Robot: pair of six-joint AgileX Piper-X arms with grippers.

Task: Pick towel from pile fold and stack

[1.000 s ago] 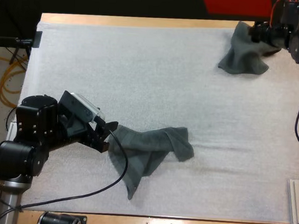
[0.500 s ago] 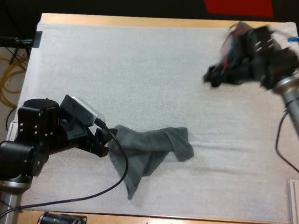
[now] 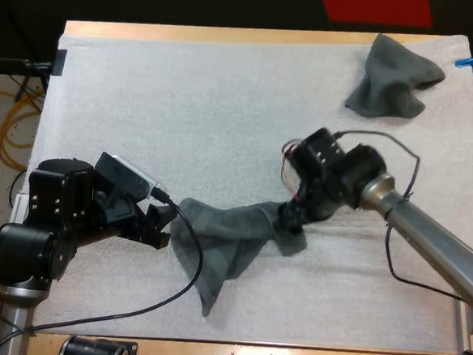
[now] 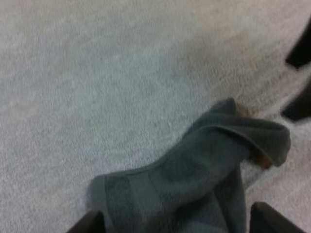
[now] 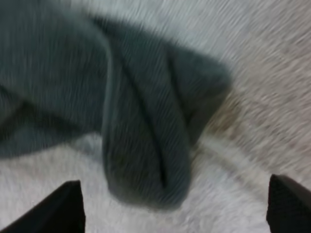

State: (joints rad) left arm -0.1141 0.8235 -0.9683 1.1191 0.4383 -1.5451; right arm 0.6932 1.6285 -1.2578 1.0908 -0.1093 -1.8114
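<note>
The towel [image 3: 232,238] lay crumpled on the near middle of the mat [image 3: 185,101], with a second towel [image 3: 393,79] heaped at the far right corner. The left arm hung well above the table at the near left, and the left gripper [image 3: 162,221] was open high above the mat, just left of the towel's left end. The right arm reached diagonally in from the right edge with its wrist tipped down. The right gripper [image 3: 290,219] was wide apart over the towel's folded right end.

No readable text, labels, brands or numbers, plain crumpled towel [image 3: 232,238], plain white mat [image 3: 184,109]
</note>
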